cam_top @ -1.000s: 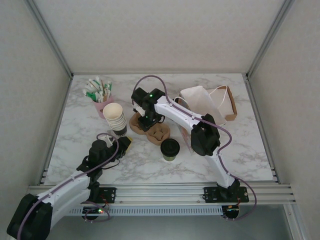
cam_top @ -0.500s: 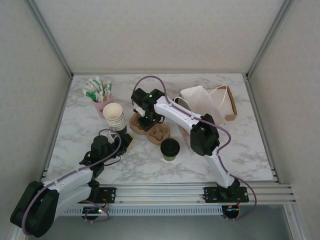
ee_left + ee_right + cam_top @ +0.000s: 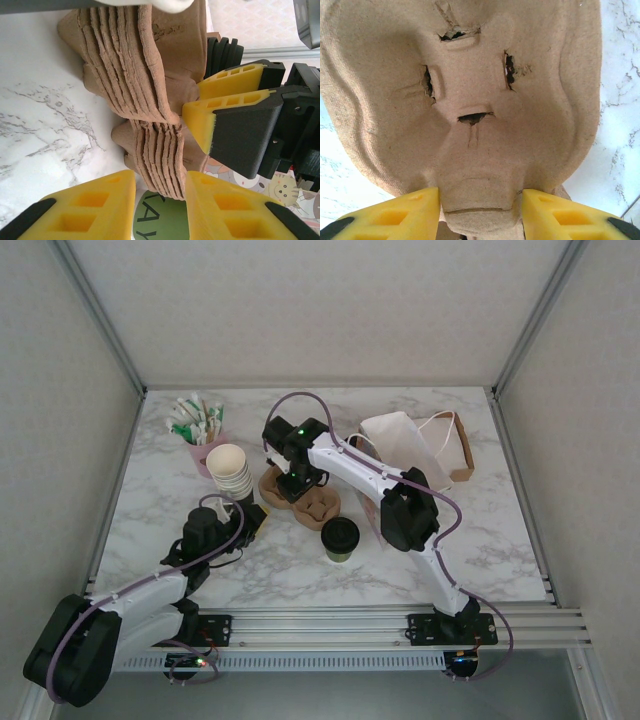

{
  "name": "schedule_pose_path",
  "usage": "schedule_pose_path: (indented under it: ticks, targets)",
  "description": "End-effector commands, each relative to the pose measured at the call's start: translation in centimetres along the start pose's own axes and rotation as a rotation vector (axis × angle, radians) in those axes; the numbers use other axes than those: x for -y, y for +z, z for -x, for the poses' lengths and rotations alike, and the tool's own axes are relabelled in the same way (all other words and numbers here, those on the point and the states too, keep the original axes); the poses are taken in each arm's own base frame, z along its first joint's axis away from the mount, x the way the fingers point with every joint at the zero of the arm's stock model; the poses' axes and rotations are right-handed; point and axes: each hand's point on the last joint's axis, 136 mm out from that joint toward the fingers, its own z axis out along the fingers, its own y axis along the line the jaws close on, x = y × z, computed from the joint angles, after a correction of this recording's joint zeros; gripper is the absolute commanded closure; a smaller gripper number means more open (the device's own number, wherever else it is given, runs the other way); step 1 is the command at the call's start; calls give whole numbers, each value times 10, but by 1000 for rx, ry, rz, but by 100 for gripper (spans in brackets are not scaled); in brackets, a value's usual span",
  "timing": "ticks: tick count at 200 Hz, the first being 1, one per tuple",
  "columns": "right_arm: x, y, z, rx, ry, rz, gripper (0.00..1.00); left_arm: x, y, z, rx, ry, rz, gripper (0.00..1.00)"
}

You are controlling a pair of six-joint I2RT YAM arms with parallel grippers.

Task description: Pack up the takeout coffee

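One takeout coffee (image 3: 340, 538), black lid on, upright on the marble worktop (image 3: 500, 540) toward the front middle, touching nothing. Just behind it, a stack of pulp cup carriers (image 3: 303, 497), with the right gripper (image 3: 291, 483) down on its top. Left of the stack and near it, the left gripper (image 3: 252, 522), low and pointed at the stack's side. Farther left, a stack of lidless paper cups (image 3: 229, 472) and a pink holder (image 3: 200, 453) of sachets. To the right, a paper bag (image 3: 405, 440) standing upright.

From the left wrist, seen edge-on: the carriers' layered rims, partly hiding the coffee, so just a strip of green side low between the yellow fingers. Beside the stack's top, the right gripper's fingers. Left jaws partly apart about the stack's corner; cannot tell whether pinching.

From the right wrist: the top carrier's hollow face, slits and all, with fingers flanking its middle ridge at a middling width. Cannot tell whether gripped.
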Motion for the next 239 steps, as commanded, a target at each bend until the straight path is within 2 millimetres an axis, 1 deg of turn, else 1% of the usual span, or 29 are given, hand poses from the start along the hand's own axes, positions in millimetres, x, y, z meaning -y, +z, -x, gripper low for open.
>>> schedule_pose_path:
  ticks: [1, 56, 80, 103, 139, 184, 239]
  targets:
    - [2, 10, -4, -35, -8, -4, 54, 16, -2, 9, 29, 35, -43, 68]
    - [1, 13, -6, -45, -14, -7, 57, 9, -3, 10, 42, 37, -13, 68]
    - [1, 15, -8, -53, -21, -19, 55, 10, -6, 12, 59, 36, -14, 69]
    - [0, 16, -8, -53, -20, -17, 54, 11, -9, 14, 78, 29, -26, 70]
    - [-1, 17, -8, -56, -21, -16, 58, 11, -13, 15, 101, 14, -37, 70]
    - [-2, 12, -7, -46, -22, -17, 66, 6, -14, 15, 107, -1, -36, 70]
    - [-5, -3, -6, -21, -11, -4, 67, 2, -14, 15, 112, -3, -25, 70]
